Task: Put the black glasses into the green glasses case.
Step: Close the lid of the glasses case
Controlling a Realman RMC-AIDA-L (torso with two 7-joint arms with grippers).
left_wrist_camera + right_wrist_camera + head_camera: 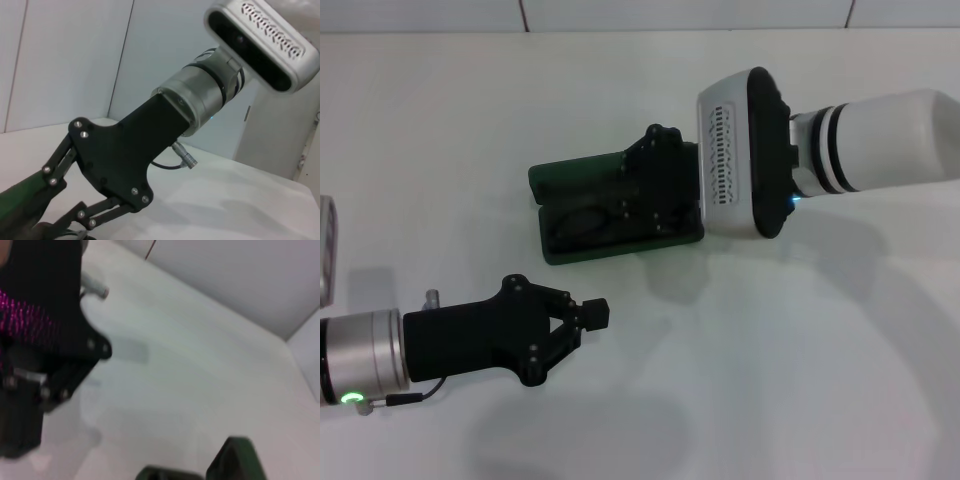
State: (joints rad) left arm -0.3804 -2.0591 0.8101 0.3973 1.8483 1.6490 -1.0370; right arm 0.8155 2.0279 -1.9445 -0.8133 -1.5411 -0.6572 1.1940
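Observation:
The green glasses case [552,182] lies open on the white table, lid folded back on the far side. The black glasses [582,220] lie in its dark lined tray, oval lenses showing, partly hidden by my right gripper. My right gripper [625,200] reaches in from the right and hangs low over the case's middle. It also shows in the left wrist view [107,160], with the case's green edge [17,202] below it. My left gripper [596,315] is shut and empty, low over the table in front of the case. The right wrist view shows a corner of the case [240,457].
My grey left wrist camera shows at the head view's left edge, cut off by the frame. The white table [800,380] runs bare to the right and front of the case. A wall stands behind the table.

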